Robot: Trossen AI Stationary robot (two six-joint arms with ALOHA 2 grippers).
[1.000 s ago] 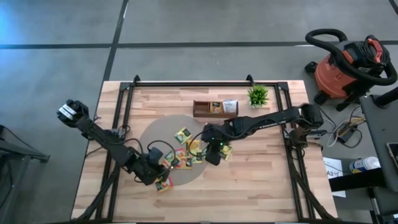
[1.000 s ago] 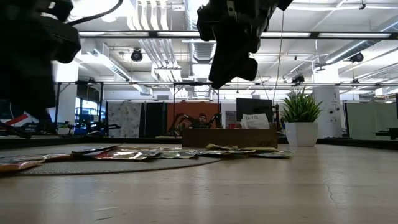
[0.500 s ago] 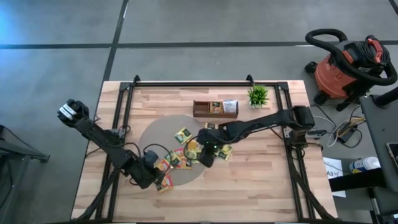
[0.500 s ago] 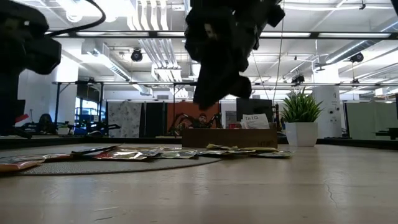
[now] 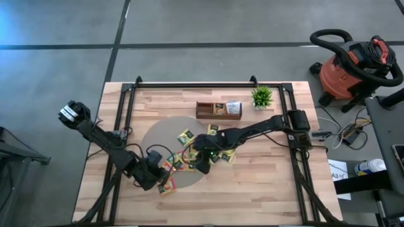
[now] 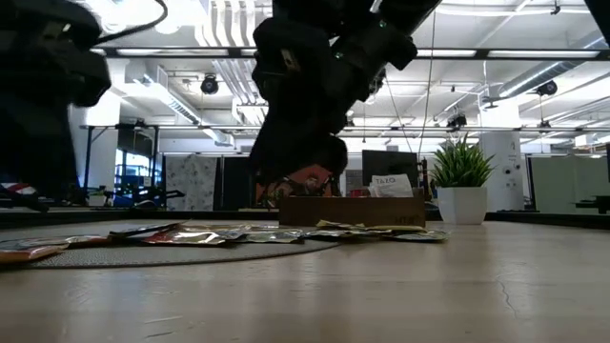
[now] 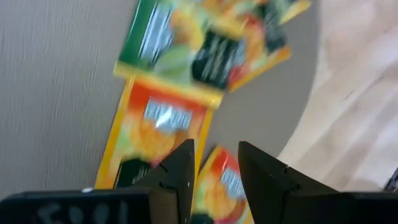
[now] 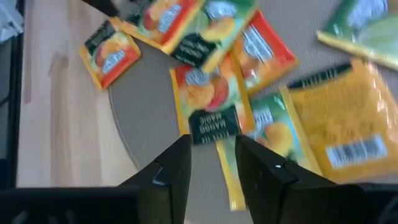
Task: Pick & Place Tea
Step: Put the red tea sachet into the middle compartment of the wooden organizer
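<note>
Nearest the front edge of the surface, the left hand hung low over the near-left rim of the round grey mat, its two fingers set a narrow gap apart with nothing between them; an orange sachet lay flat just ahead of the tips, so the hand seemed lined up to pinch that packet by an edge. A little farther in, the right hand reached across from the far right and hovered over the middle of the tea, fingers likewise parted and empty, pointing at a mango sachet that overlapped its neighbours. The tea lay scattered and partly stacked across the mat, which likely explained the low, flat approach needed to pick out a single packet. Farther back stood the wooden tray, already holding a few sachets and probably the destination, with the potted plant just beside it.
</note>
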